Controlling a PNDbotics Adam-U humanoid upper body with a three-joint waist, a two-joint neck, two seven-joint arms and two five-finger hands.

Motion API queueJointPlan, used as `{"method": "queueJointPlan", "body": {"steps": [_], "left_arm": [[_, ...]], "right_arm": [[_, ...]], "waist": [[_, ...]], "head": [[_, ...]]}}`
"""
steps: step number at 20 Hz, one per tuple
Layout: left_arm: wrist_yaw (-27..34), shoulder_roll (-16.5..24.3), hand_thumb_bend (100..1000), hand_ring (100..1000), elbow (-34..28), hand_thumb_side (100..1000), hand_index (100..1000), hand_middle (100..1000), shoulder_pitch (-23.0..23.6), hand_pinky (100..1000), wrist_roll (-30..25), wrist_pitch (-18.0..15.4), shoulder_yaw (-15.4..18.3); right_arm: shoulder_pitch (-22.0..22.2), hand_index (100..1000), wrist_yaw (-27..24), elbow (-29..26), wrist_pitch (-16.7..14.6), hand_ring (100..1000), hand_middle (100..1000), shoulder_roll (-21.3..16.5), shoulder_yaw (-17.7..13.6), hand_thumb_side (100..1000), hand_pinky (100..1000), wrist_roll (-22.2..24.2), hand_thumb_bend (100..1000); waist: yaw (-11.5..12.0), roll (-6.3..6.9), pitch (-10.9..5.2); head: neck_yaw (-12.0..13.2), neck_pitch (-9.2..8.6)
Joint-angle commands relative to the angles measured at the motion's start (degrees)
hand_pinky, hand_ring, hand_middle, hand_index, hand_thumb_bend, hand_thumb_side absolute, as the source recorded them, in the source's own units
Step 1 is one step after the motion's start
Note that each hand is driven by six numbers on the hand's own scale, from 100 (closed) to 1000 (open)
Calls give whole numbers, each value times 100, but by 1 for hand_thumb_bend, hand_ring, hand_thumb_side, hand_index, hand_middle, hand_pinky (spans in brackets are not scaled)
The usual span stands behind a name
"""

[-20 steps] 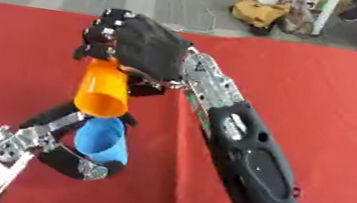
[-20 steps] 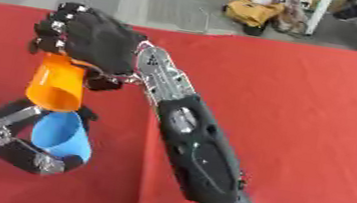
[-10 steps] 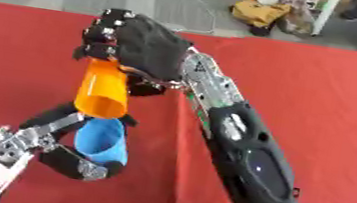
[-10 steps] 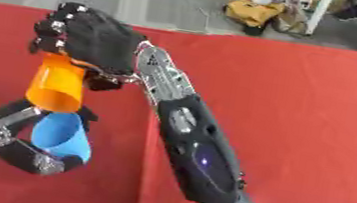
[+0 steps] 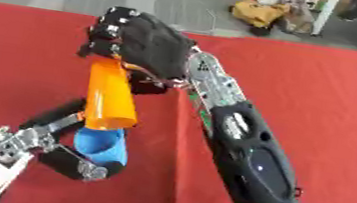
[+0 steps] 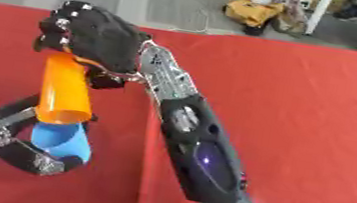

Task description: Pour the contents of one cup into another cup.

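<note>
My right hand (image 5: 146,45) is shut on an orange cup (image 5: 109,96), gripping its base. The cup is tipped steeply, its open mouth pointing down. Its rim hangs right over the open top of a blue cup (image 5: 103,146). My left hand (image 5: 59,154) is shut on the blue cup and keeps it upright near the lower left, just above the red tablecloth (image 5: 307,92). The contents of both cups are hidden from me.
The red cloth covers the whole table; its far edge (image 5: 296,45) meets a grey floor. A yellow bag (image 5: 262,12) and other clutter lie on the floor beyond. My right forearm (image 5: 245,154) crosses the middle of the table.
</note>
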Motion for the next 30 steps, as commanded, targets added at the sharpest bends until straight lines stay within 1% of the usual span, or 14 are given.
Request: {"method": "queueJointPlan", "body": {"steps": [1, 6, 10, 12, 13, 14, 15, 16, 18, 20, 23, 24, 27, 30], "left_arm": [[-79, 41, 100, 317, 10, 118, 790, 466, -95, 345, 98, -8, 106], [-314, 29, 111, 325, 275, 100, 798, 483, -80, 351, 343, -35, 180], [-539, -5, 217, 383, 597, 100, 817, 543, -61, 377, 617, -65, 270], [-607, -18, 259, 425, 739, 100, 818, 580, -50, 394, 737, -75, 324], [-624, -23, 259, 425, 799, 100, 818, 580, -46, 394, 787, -84, 351], [-628, -28, 292, 456, 849, 212, 818, 610, -38, 412, 833, -93, 382], [-620, -32, 296, 458, 886, 223, 818, 612, -27, 414, 882, -102, 414], [-602, -33, 330, 475, 905, 313, 820, 629, -13, 433, 930, -110, 447], [-538, -33, 388, 529, 904, 426, 823, 681, 15, 487, 1032, -115, 515], [-416, -19, 440, 588, 820, 479, 827, 730, 51, 532, 1129, -118, 583], [-279, 51, 491, 643, 579, 505, 841, 767, 126, 596, 1159, -93, 665], [-261, 72, 524, 664, 492, 514, 852, 786, 151, 616, 1133, -75, 688], [-190, 146, 555, 677, 97, 506, 859, 797, 258, 632, 998, -18, 780], [-8, 233, 558, 674, -374, 488, 861, 798, 385, 632, 882, 75, 857]], "right_arm": [[-59, 709, -101, 19, -55, 608, 489, -79, -157, 100, 645, 31, 267], [11, 721, -196, 172, 33, 617, 479, -129, -368, 100, 650, 206, 246], [72, 765, -268, 286, 180, 635, 500, -194, -535, 100, 664, 358, 276], [112, 796, -362, 331, 276, 658, 532, -241, -632, 100, 676, 439, 227], [130, 796, -434, 344, 330, 658, 532, -270, -677, 100, 676, 487, 227], [153, 810, -522, 350, 387, 680, 552, -302, -726, 100, 686, 536, 194], [178, 811, -640, 348, 448, 682, 553, -336, -775, 100, 687, 592, 191], [208, 817, -780, 341, 510, 702, 560, -373, -826, 100, 695, 647, 171], [279, 825, -1164, 305, 643, 737, 561, -452, -926, 100, 713, 781, 137], [373, 834, -1697, 212, 814, 781, 580, -536, -1036, 100, 742, 954, 113], [529, 847, -2638, -51, 1132, 842, 613, -660, -1182, 100, 782, 1336, 100], [573, 852, -2929, -159, 1237, 862, 626, -697, -1222, 100, 795, 1478, 100], [728, 856, -3736, -537, 1574, 879, 633, -812, -1354, 100, 804, 1855, 100], [897, 854, -4415, -890, 1905, 870, 599, -907, -1487, 100, 807, 2146, 100]], "waist": [[-7, 14, -99], [-27, 25, -90], [-42, 27, -84], [-51, 27, -80], [-55, 27, -79], [-58, 28, -76], [-60, 27, -74], [-63, 27, -72], [-70, 26, -69], [-77, 26, -66], [-90, 27, -65], [-95, 27, -65], [-105, 25, -66], [-110, 27, -65]], "head": [[-20, -71], [-22, -83], [-20, -98], [-13, -105], [-11, -108], [-6, -113], [-2, -116], [2, -119], [10, -124], [22, -130], [35, -135], [38, -138], [48, -148], [59, -154]]}}
